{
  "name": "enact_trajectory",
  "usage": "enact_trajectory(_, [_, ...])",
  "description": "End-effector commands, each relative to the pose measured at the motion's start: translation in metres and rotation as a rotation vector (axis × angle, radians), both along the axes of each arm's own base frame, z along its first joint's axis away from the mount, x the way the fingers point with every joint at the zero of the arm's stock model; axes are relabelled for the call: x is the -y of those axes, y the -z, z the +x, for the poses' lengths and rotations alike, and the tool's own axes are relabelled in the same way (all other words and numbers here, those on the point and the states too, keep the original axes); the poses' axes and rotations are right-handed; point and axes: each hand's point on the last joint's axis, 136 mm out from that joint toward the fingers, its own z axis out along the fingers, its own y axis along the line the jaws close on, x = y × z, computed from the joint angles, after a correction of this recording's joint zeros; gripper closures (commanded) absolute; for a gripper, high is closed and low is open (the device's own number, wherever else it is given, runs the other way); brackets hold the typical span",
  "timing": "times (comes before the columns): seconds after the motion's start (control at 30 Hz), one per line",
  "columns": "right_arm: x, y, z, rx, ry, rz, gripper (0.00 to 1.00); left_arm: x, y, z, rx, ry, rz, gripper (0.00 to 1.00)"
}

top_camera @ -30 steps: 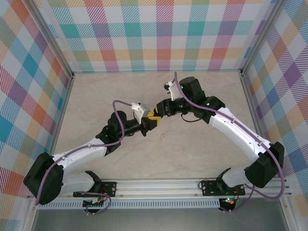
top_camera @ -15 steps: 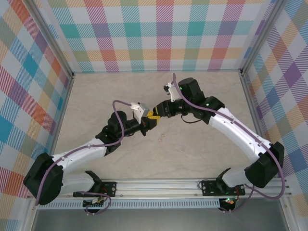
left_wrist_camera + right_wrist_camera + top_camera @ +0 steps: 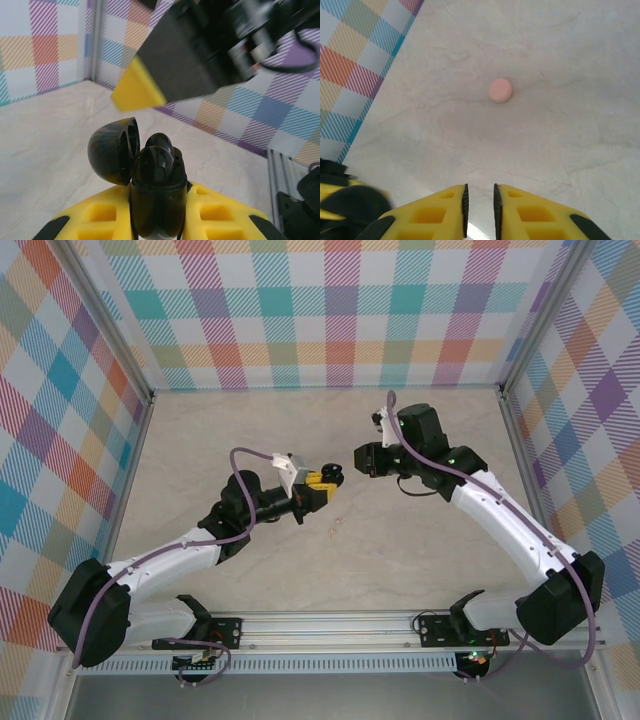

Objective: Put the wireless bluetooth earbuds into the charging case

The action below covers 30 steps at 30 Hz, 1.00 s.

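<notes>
We see a pale surface (image 3: 200, 440) with checked walls (image 3: 340, 310) around it. The left pincer (image 3: 322, 481) is up in the air, squeezing the charging case (image 3: 157, 170) tight. The case is black and shiny, and its round lid (image 3: 114, 150) hangs open to one side. The right pincer (image 3: 479, 192) is nearly closed with nothing in it. Down on the surface lies a tiny round pink thing (image 3: 500, 90)
</notes>
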Motion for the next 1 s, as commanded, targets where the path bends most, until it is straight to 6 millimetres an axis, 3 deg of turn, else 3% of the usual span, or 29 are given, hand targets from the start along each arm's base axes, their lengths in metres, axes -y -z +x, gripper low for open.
enact_trajectory(0.0, [-0.006,0.001,-0.003,-0.002,-0.074,0.070,0.79,0.011,-0.035,-0.022,0.067,0.130,-0.107,0.90])
enact_trajectory(0.17, [-0.022,-0.002,-0.013,-0.007,-0.184,0.154,0.83,0.018,-0.046,-0.034,0.073,0.224,-0.145,0.90])
enact_trajectory(0.43, [-0.037,-0.023,-0.029,0.026,-0.314,0.271,0.84,0.024,-0.041,-0.037,0.039,0.273,-0.144,0.90])
enact_trajectory(0.73, [-0.040,-0.055,-0.052,0.081,-0.415,0.365,0.84,0.028,-0.025,-0.022,-0.027,0.223,-0.112,0.89])
enact_trajectory(0.87, [-0.035,-0.057,-0.050,0.103,-0.380,0.340,0.82,0.029,-0.021,-0.016,-0.050,0.197,-0.097,0.89])
enact_trajectory(0.97, [-0.021,-0.042,-0.030,0.095,-0.236,0.230,0.80,0.028,-0.013,-0.003,-0.093,0.130,-0.070,0.89])
